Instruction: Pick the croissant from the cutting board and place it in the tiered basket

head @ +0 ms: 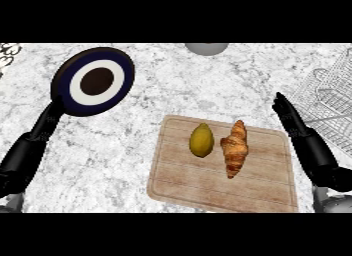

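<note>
In the head view, the croissant (pixel 235 148) is seen on the cutting board (pixel 208 187), right of a yellow fruit (pixel 201 140). The right hand (pixel 288 116), fingers straight, is held beside the board's right edge. The tiered basket (pixel 334 100) lies far right. The left hand (pixel 31 145) is extended straight to the rim of the round dark-rimmed plate.

Bench (pixel 171 80) with white-and-grey speckled stone top. Wooden cutting board (pixel 208 185) lying flat at lower centre, tilted slightly. Round dark-rimmed plate (pixel 94 81) with white ring and brown centre at upper left, well apart from the board. Wire basket (pixel 334 107) at right edge, near the board's far right corner. Grey rounded object (pixel 206 48) at top edge, partly cut off. White wire pattern (pixel 0 62) at upper left corner.
</note>
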{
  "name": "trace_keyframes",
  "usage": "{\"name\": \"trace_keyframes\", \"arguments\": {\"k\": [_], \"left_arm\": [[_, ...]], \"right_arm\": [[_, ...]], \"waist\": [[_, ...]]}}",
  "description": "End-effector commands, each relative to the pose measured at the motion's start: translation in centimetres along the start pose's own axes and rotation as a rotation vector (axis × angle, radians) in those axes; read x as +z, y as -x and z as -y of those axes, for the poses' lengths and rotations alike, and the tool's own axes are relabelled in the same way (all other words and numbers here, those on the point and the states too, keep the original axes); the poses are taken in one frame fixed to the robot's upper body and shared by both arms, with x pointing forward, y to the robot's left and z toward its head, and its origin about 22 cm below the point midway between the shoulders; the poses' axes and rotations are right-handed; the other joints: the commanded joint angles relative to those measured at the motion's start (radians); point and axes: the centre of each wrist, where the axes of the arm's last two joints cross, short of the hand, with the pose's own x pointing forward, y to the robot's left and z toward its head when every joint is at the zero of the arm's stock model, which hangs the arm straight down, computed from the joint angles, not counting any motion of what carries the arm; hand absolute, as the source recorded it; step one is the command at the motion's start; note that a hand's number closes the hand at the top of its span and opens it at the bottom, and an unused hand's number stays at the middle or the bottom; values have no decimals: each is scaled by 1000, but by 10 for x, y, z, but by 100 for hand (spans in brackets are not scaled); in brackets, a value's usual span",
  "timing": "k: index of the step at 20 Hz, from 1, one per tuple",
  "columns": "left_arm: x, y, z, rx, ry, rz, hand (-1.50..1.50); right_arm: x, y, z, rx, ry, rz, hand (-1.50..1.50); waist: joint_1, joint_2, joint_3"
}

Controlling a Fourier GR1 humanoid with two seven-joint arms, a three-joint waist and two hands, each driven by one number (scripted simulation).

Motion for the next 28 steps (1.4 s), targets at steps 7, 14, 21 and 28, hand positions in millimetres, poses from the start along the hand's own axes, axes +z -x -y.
{"name": "trace_keyframes", "arguments": {"k": [7,14,21,28], "left_arm": [[9,20,-18,-54,-181,-193,0],[-12,9,-29,-69,-259,-221,0],[-15,10,-14,-66,-208,-232,0],[-34,-4,6,-58,-184,-190,0]], "right_arm": [[-15,-44,14,-214,847,247,150],[78,34,-40,-33,1259,-494,-150],[108,20,-66,119,943,-684,-150],[101,-10,-55,204,712,-867,-150]], "waist": [[-205,-88,8],[-129,-7,-21],[-60,9,-28],[-45,15,-30]]}}
